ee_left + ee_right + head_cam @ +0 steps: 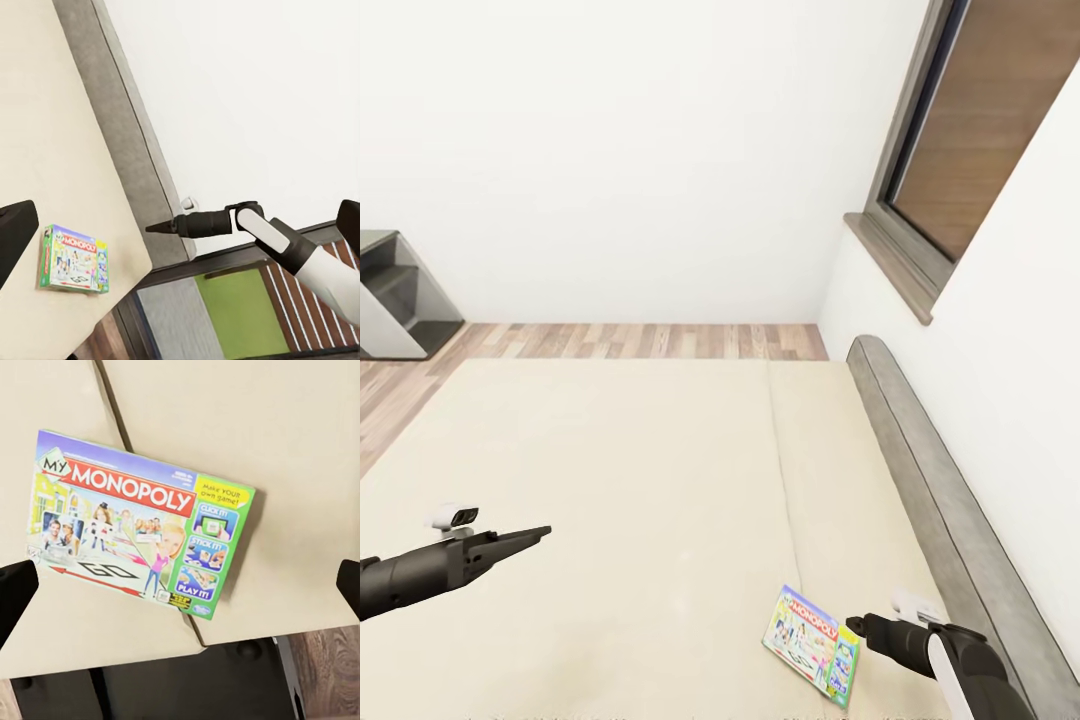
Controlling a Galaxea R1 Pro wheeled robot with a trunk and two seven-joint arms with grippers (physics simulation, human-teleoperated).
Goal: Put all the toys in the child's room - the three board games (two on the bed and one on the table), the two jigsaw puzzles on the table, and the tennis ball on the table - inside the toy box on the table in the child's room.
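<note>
Far left in the head view: dark grey shelf unit (395, 295) against a white wall, on wood-plank floor (650, 340). Left gripper (530, 537) reaches in over the bed (610, 480), its dark fingers wide apart but seen edge-on as one tapered point, nothing between them. In its own wrist view two dark finger edges sit at opposite borders, so the head view's shut look comes only from the edge-on angle.

Centre: the mattress is flat, matte beige, with one long seam; the grey, rounded-top headboard (930, 480) runs along the right-hand wall. Above it, a window (970, 130) with a grey-brown frame and sill.

Lower right: the board game (813, 645) lies flat on the mattress near the headboard, a thin rectangular box. The right wrist view makes the cover most legible: "My Monopoly", red band, green edge, cartoon figures (142, 536). It also shows the box across the mattress seam, near the bed's edge, with dark frame below.

Right gripper (857, 631) hangs just beside the box's headboard-side edge, not touching as far as can be seen. Its fingers (15, 596) stand wide apart at the edges of the right wrist view, the box between and beyond them. The left wrist view shows the right arm (270, 240) from the side, over the headboard, the box (73, 259) well apart from its tip.
</note>
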